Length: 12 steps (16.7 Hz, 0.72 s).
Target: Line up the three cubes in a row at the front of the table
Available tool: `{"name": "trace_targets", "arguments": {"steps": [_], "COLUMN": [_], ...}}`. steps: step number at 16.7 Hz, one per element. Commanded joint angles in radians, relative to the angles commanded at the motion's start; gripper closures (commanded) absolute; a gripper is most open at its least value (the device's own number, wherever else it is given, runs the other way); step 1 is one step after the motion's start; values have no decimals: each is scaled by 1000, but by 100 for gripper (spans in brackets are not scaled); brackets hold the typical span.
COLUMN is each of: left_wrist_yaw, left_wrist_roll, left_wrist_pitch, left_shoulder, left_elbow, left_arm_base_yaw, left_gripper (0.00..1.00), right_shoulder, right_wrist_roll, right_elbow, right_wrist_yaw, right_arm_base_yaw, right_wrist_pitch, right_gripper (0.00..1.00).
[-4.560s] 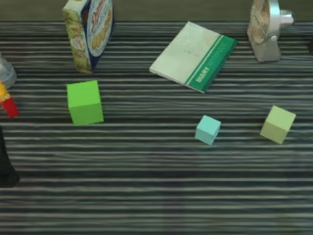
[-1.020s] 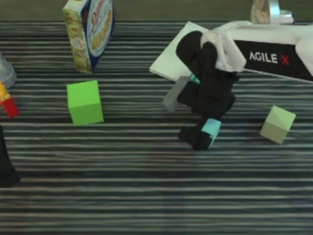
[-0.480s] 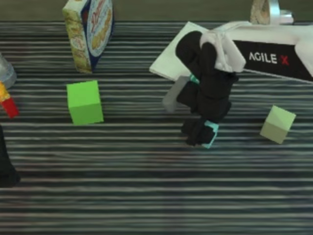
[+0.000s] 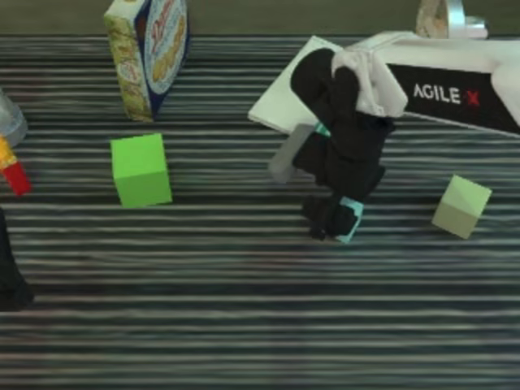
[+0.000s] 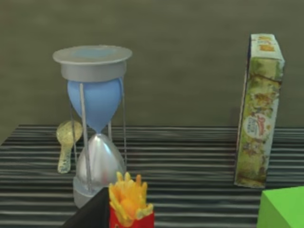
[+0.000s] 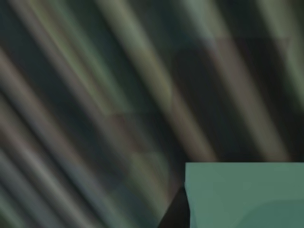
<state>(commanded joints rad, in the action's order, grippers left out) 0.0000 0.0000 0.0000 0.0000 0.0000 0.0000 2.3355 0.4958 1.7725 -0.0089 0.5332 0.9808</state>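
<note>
The right end effector (image 4: 333, 219) is pinching the small cyan cube (image 4: 350, 219) near the middle of the desk (image 4: 244, 325) — only one edge is showing. The grip is looking off-centre, so the cube may be twisting out when lifted.

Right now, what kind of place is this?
Likely a simulated tabletop test scene: a striped table, plain cubes like the green cube, and random props such as a cracker box and an hourglass.
</note>
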Motion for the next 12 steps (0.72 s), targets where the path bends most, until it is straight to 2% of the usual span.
{"name": "trace_targets", "arguments": {"steps": [6,12], "left_wrist_yaw": [0,0], "left_wrist_roll": [0,0], "left_wrist_pitch": [0,0], "left_shoulder": [0,0], "left_elbow": [0,0], "left_arm_base_yaw": [0,0], "left_gripper": [0,0], "right_shoulder": [-55,-63], "right_wrist_roll": [-1,0], "right_elbow": [138,147], "right_wrist_yaw": [-1,-1], "right_arm_base_yaw": [4,1], "right_wrist_pitch": [202,215], "right_gripper": [100,100]}}
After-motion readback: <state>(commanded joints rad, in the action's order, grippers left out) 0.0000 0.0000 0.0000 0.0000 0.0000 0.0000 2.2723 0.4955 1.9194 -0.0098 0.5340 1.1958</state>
